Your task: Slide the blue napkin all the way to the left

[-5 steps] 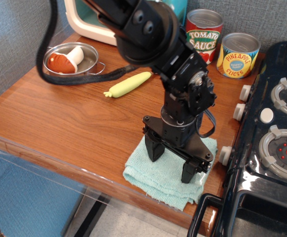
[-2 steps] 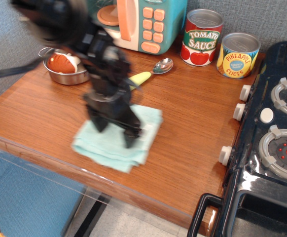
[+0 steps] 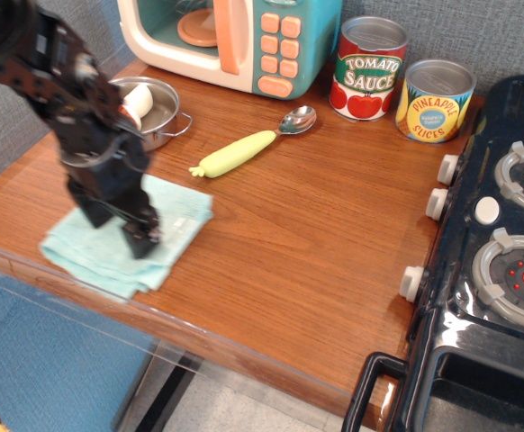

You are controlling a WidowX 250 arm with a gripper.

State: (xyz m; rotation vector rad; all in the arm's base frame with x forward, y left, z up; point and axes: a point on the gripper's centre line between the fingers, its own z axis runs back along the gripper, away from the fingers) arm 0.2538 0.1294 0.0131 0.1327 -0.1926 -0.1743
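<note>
The blue napkin, a folded pale aqua terry cloth with a small whitish tag, lies near the front left edge of the wooden table. My black gripper stands on top of it with both fingers spread apart and pressed down onto the cloth. The arm reaches in from the upper left and hides part of the napkin's middle.
A steel pot sits just behind my arm. A yellow-handled spoon lies mid-table. A toy microwave, a tomato sauce can and a pineapple can stand at the back. A black toy stove fills the right.
My gripper has dragged the napkin from beside the stove at the right across the table to the front left edge, fingers staying spread on the cloth.
</note>
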